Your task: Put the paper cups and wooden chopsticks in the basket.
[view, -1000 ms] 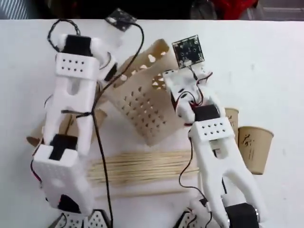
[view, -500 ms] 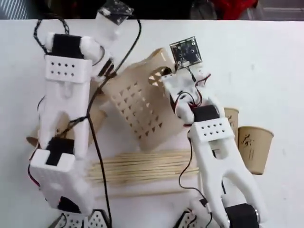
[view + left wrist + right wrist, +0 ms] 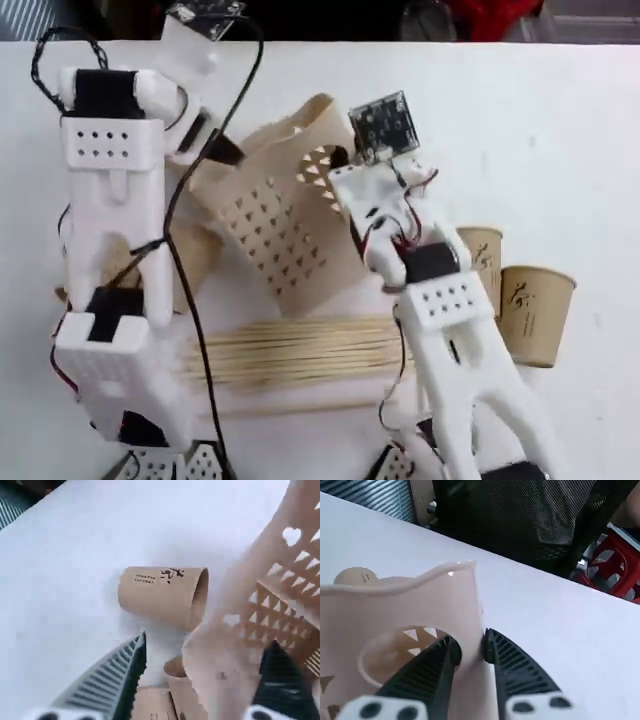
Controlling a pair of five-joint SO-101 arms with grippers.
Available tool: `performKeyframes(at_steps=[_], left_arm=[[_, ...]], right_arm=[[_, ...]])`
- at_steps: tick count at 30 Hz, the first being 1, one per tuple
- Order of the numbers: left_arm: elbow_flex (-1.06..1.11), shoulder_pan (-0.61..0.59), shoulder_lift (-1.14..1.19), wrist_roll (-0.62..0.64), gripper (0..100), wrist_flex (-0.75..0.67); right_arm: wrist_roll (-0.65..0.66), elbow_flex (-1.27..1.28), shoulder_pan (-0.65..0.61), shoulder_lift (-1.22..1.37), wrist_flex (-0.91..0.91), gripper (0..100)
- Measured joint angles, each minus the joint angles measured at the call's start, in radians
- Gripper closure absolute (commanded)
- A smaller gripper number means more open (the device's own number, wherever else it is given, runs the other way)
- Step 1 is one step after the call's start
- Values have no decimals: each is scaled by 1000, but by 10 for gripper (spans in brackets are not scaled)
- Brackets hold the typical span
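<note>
1. My right gripper (image 3: 470, 637) is clamped on the rim of the perforated plastic basket (image 3: 275, 225), with the thin wall pinched between both fingers.
2. My left gripper (image 3: 207, 642) stands wide open, one jaw on either side of the basket's opposite rim. I see a gap between the ribbed jaw and the plastic.
3. The basket sits tilted between the two arms, about mid-table (image 3: 560, 130).
4. The bundle of wooden chopsticks (image 3: 300, 350) lies flat toward the front edge. It sits crosswise between the arms, in front of the basket and outside it.
5. Two paper cups (image 3: 535, 312) (image 3: 483, 262) sit just beside each other toward the right edge, next to my right arm.
6. Another paper cup (image 3: 160, 597) lies on its side on the table, its mouth facing the basket wall near my left gripper.
</note>
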Motion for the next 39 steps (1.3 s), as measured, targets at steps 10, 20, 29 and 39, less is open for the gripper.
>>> performKeyframes(at_steps=[10, 20, 29, 39], left_arm=[[-2, 12, 64, -68, 759, 3], [31, 97, 135, -264, 976, 3], [5, 97, 115, -235, 977, 21], [60, 94, 55, -176, 977, 31]], right_arm=[[0, 78, -40, -236, 3, 980], [2, 87, -38, -239, 14, 974], [2, 140, -32, -242, 41, 908], [-2, 269, 14, -262, 91, 818]])
